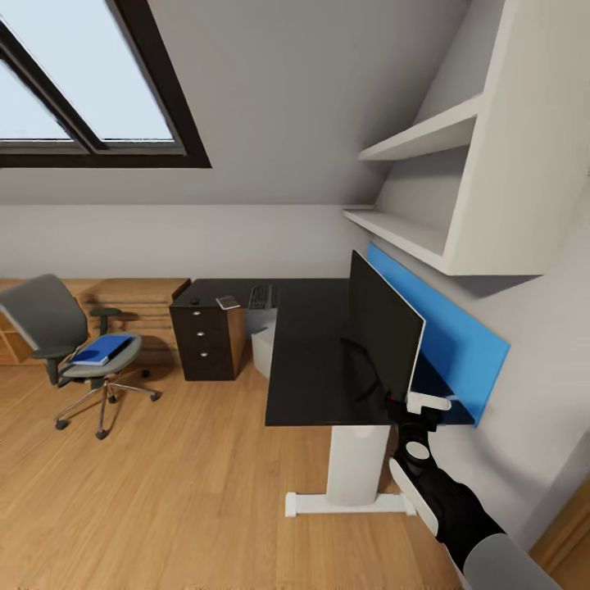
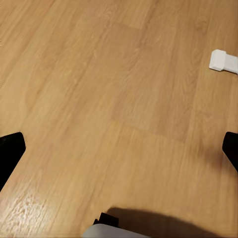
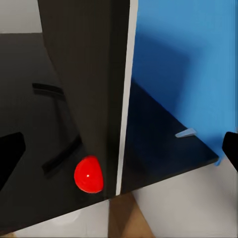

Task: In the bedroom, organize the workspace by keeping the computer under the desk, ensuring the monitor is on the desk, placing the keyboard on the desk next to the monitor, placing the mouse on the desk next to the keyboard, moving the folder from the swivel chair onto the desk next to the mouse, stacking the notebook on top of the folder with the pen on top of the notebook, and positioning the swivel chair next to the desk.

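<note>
The grey swivel chair (image 1: 51, 328) carries the flat bright blue folder (image 1: 102, 349) on its seat, well apart from the long black-topped desk (image 1: 307, 360). The thin black monitor (image 1: 382, 329) stands there. The right gripper (image 1: 424, 403), fingers spread, sits beside its edge.

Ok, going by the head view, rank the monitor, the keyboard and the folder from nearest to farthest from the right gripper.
1. The monitor: standing on the near end of the desk, directly ahead of the right gripper.
2. The keyboard: on the desk's far end, by the back wall.
3. The folder: off to the left, lying on the seat of the swivel chair.
</note>
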Controlling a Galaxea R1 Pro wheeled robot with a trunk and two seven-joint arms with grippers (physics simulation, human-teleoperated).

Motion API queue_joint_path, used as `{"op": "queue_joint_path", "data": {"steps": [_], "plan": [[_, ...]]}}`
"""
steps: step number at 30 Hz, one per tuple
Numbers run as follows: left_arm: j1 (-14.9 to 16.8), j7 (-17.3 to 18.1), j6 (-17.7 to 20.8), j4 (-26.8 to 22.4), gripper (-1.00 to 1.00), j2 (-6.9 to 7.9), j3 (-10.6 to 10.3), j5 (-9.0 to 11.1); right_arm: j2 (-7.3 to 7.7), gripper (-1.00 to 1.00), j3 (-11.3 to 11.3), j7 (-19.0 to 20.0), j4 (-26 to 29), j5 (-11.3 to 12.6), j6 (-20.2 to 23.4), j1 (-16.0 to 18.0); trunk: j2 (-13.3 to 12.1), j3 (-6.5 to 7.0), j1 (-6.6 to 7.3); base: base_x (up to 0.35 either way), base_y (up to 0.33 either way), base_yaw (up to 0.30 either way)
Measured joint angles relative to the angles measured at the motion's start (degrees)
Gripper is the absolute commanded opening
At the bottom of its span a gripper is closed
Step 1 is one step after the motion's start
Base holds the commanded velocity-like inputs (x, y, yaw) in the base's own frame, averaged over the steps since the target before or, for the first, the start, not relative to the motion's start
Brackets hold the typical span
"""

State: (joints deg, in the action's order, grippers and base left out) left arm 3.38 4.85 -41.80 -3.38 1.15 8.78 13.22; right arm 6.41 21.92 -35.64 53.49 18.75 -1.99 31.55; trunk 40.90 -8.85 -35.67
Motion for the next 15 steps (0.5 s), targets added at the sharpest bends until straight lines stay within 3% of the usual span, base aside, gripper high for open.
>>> {"op": "queue_joint_path", "data": {"steps": [15], "plan": [[0.0,0.0,0.0,0.0,1.0,-0.02,0.0,0.0,0.0,1.0,0.0,0.0,0.0,0.1,-0.1,0.0,0.0,0.0,0.02,-0.015,-0.104,0.0]]}}
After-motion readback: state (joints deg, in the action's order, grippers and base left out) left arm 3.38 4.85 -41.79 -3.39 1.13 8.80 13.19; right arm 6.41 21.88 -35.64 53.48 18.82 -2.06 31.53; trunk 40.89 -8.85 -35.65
